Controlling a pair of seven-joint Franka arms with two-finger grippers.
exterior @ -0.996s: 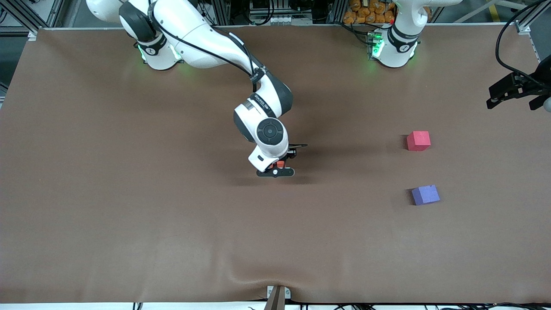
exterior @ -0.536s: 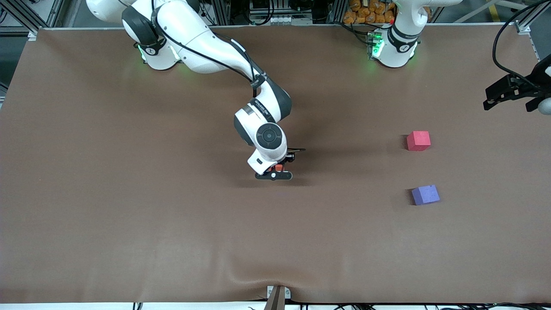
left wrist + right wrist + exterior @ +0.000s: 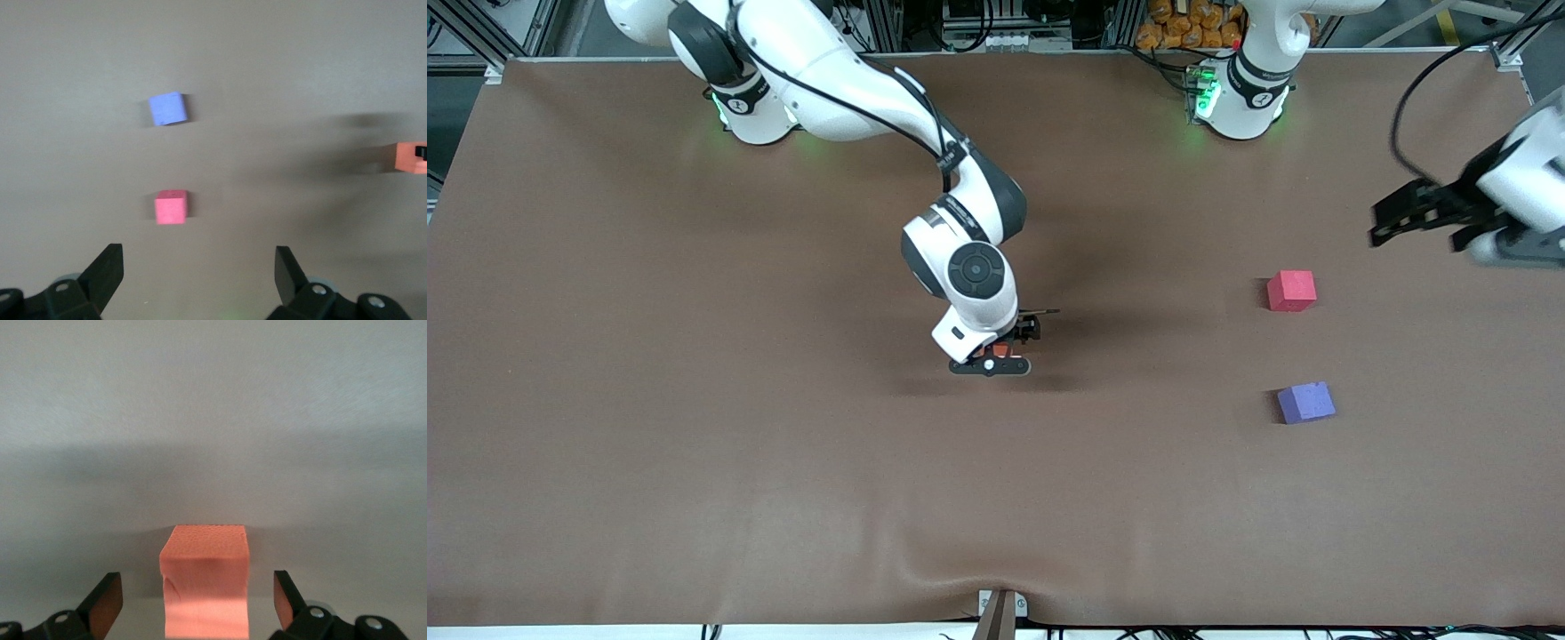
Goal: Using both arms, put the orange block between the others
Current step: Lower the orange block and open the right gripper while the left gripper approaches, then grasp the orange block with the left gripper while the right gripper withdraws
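The orange block (image 3: pixel 205 587) stands on the table mat near the middle, between the fingers of my right gripper (image 3: pixel 198 597), which is open with a gap on each side of the block. In the front view only a sliver of the orange block (image 3: pixel 1002 350) shows under the right gripper (image 3: pixel 1009 342). The red-pink cube (image 3: pixel 1291 291) and the purple-blue cube (image 3: pixel 1305 402) sit apart toward the left arm's end, the purple-blue one nearer the front camera. My left gripper (image 3: pixel 1416 229) hangs open and empty in the air near that end. The left wrist view shows the red-pink cube (image 3: pixel 171 207), the purple-blue cube (image 3: pixel 167 108) and the orange block (image 3: pixel 408 157).
The brown mat (image 3: pixel 694 400) covers the whole table and has a small ripple at its front edge (image 3: pixel 951 560). The green-lit arm bases (image 3: pixel 1232 98) stand along the table's back edge. A black cable (image 3: pixel 1423 98) loops above the left gripper.
My right gripper has opened and let go of the orange block. The left arm has swung in from the table's end toward the two cubes.
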